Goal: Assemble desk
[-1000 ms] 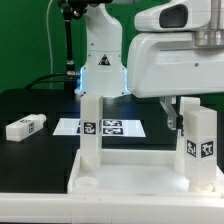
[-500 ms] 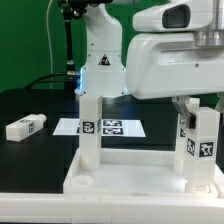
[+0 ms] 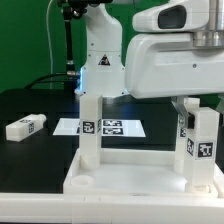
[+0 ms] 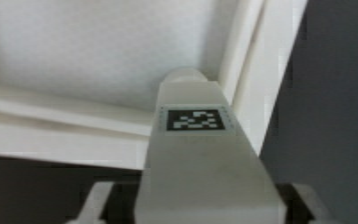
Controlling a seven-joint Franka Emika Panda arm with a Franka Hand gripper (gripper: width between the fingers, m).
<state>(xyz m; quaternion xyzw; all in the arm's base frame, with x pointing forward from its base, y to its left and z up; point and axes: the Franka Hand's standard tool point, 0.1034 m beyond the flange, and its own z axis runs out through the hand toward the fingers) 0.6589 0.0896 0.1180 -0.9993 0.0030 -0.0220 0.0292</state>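
The white desk tabletop [image 3: 128,181] lies at the front with its raised rim up. One white leg [image 3: 91,126] stands upright in its corner on the exterior view's left. My gripper [image 3: 186,108] is shut on a second tagged leg [image 3: 199,143], which stands upright at the corner on the exterior view's right. In the wrist view that leg [image 4: 199,140] fills the space between my fingers [image 4: 108,202], its tag facing the camera, above the tabletop [image 4: 69,60]. A third leg [image 3: 25,127] lies loose on the black table at the exterior view's left.
The marker board [image 3: 110,127] lies flat behind the tabletop, in front of the robot base [image 3: 102,60]. The black table [image 3: 40,160] runs to a green backdrop.
My gripper has closed on the leg at the exterior view's right. The tabletop and its standing left leg moved slightly to that view's left.
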